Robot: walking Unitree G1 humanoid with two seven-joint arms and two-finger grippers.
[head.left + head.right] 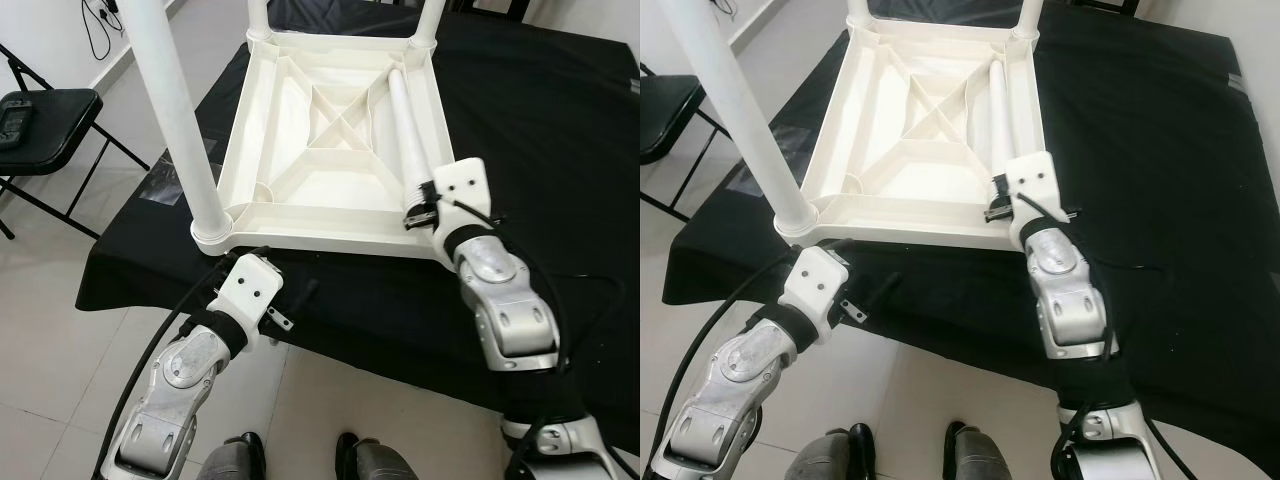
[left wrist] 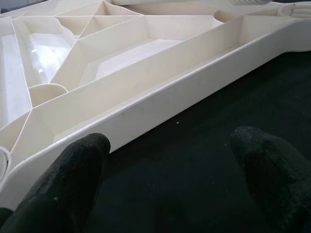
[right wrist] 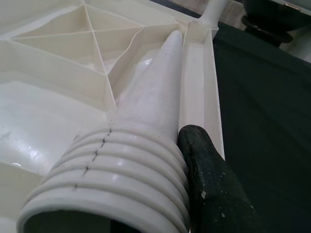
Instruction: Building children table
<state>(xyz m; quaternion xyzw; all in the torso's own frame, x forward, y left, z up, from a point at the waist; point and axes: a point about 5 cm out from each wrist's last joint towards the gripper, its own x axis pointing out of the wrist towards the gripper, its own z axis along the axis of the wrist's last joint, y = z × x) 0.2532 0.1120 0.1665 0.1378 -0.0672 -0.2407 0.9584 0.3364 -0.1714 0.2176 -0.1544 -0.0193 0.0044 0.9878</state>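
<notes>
The white plastic tabletop point(image 1: 330, 150) lies upside down on the black-draped worktop point(image 1: 540, 130), its ribbed underside facing up. Upright legs point(image 1: 180, 130) stand in three corner sockets. A fourth, loose leg point(image 1: 408, 135) lies flat inside the frame along the robot's right edge, its threaded end nearest the robot.

The right hand point(image 1: 418, 212) sits at the near right corner of the tabletop, clenched on the threaded end of the loose leg; in the right wrist view one black finger point(image 3: 214, 184) presses against the ridged collar point(image 3: 121, 179).

The left hand point(image 2: 170, 194) hovers just off the near left edge of the tabletop, over the black cloth, fingers point(image 2: 73, 179) spread wide apart and holding nothing. The near rim point(image 2: 160, 116) lies just ahead of them, not touched.

A black folding chair point(image 1: 40, 120) stands on the tiled floor point(image 1: 60, 330) to the robot's left.
</notes>
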